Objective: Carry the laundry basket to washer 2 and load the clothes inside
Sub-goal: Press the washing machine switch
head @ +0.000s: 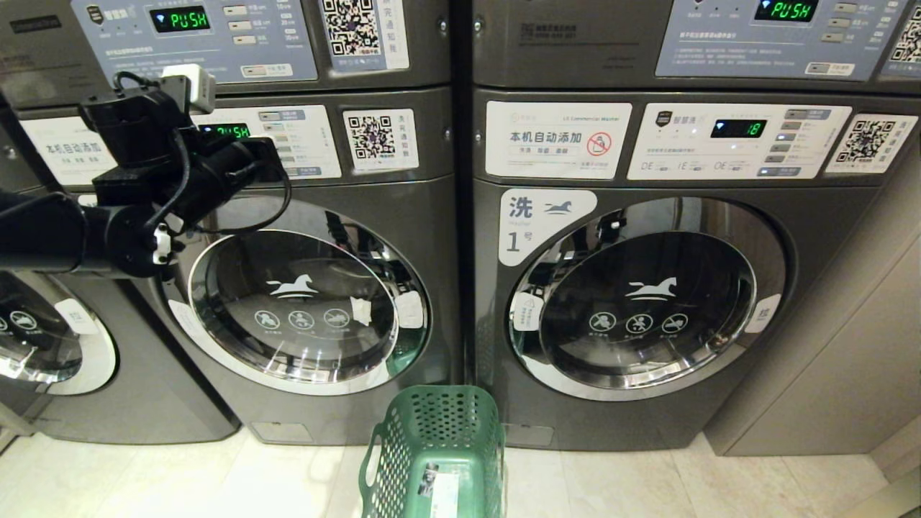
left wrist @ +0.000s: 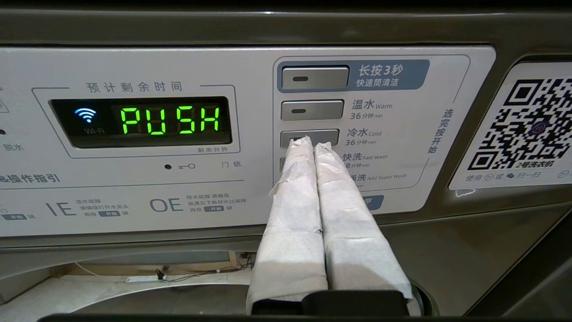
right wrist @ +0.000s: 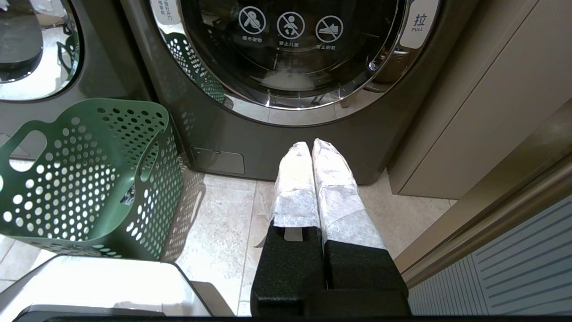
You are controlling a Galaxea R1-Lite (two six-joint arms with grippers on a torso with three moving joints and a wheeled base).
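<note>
Washer 2 (head: pixel 302 309) stands left of centre with its round door shut. My left gripper (left wrist: pixel 311 144) is shut, and its white-wrapped fingertips (left wrist: pixel 300 147) rest against the cold-wash button (left wrist: pixel 328 136) on this washer's control panel (left wrist: pixel 134 188), whose display reads PUSH. The green laundry basket (head: pixel 439 446) sits on the floor between the two front washers, also seen in the right wrist view (right wrist: pixel 89 179). The clothes do not show in any view. My right gripper (right wrist: pixel 311 145) is shut and empty, hanging low above the floor tiles before the washer on the right.
Washer 1 (head: pixel 647 316) stands to the right with its door shut. A third washer (head: pixel 43 345) is at the far left. Machines are stacked above (head: pixel 252 36). A beige cabinet wall (head: pixel 827 360) closes the right side. My white base (right wrist: pixel 103 286) is just on the near side of the basket.
</note>
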